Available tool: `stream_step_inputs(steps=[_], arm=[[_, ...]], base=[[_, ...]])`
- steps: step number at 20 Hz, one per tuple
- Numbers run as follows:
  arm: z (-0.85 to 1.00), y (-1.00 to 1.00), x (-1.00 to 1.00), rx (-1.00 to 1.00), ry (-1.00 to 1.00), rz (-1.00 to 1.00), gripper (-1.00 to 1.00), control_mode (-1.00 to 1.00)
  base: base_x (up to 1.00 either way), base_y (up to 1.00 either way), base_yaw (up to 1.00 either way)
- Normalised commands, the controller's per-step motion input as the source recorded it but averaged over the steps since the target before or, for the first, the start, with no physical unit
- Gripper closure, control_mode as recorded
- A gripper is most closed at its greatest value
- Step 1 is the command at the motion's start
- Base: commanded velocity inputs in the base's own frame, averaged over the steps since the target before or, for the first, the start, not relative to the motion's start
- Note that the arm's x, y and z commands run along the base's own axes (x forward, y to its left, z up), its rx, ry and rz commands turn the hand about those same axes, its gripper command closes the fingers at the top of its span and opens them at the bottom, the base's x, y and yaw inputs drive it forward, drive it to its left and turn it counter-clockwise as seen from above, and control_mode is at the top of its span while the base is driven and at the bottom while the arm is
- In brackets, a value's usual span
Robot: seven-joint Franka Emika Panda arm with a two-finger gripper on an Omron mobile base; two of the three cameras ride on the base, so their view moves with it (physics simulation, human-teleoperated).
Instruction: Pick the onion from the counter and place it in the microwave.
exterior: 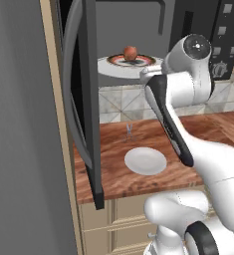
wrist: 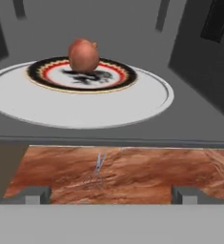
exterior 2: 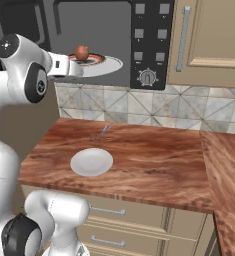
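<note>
The onion sits on the plate inside the open microwave.

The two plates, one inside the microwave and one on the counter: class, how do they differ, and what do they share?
The plate in the microwave has a red-and-dark patterned rim; the plate on the counter is plain white. The microwave plate carries the onion; the counter plate carries nothing. The first sits on the microwave's white turntable; the second on wood. Both are round and lie flat.

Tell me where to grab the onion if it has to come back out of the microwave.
Grip the onion across its round middle, coming level through the open front of the microwave. It sits on the patterned plate with the ceiling close above, so a top-down reach looks blocked. The open gripper already faces it.
</note>
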Motion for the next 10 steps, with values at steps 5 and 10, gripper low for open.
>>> stream_step_inputs(steps=[5,10], arm=[[-0.48,-0.07,-0.97,0.08,0.04,-0.06,-1.00,-1.00],[-0.72,0.00,-0.75,0.06,0.10,-0.07,-1.00,-1.00]], base=[[0.00,0.00,0.00],[0.00,0.00,0.00]])
